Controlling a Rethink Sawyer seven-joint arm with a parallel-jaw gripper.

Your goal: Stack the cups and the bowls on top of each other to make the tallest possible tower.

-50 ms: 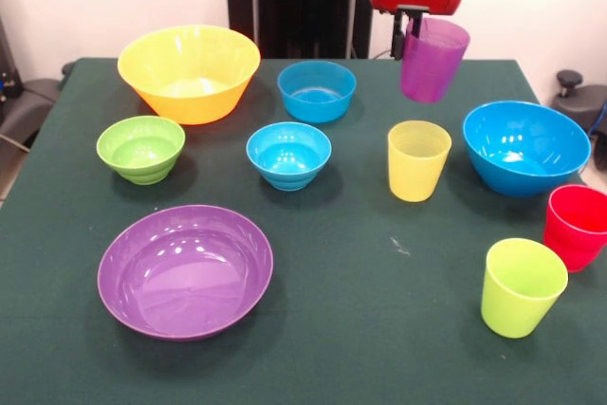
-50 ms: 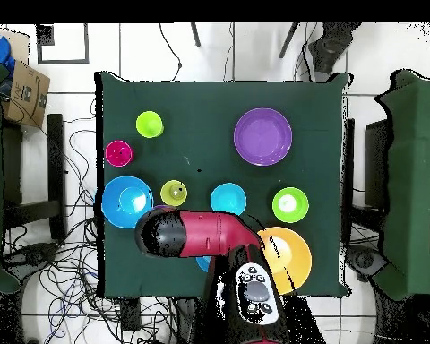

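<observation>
Front view, largest to smallest: the counter (image 1: 379, 348), draped in dark green cloth, is carrying nine loose pieces and no tower is standing yet. The yellow-orange bowl (image 1: 189, 71) is sitting at the far left, the purple shallow bowl (image 1: 185, 270) near the front left, the large blue bowl (image 1: 525, 147) at the right. Two small blue bowls are lying mid-counter, one farther back (image 1: 317, 90) and one nearer (image 1: 288, 154), with the small green bowl (image 1: 140, 148) to their left. The yellow cup (image 1: 417, 159), lime green cup (image 1: 522, 286) and red cup (image 1: 576, 226) are standing upright, well apart. The hand (image 1: 410, 33) is grasping the purple cup (image 1: 433, 59) by its rim, holding it tilted in the air above the counter, behind the yellow cup.

The step in hand is judged to be carrying this cup to a base piece. To do it well, the cup should be levelled and centred over the chosen piece before lowering, and released only once seated, so that nothing tips. In the overhead view the arm (image 2: 196, 235) is hiding the carried cup.
</observation>
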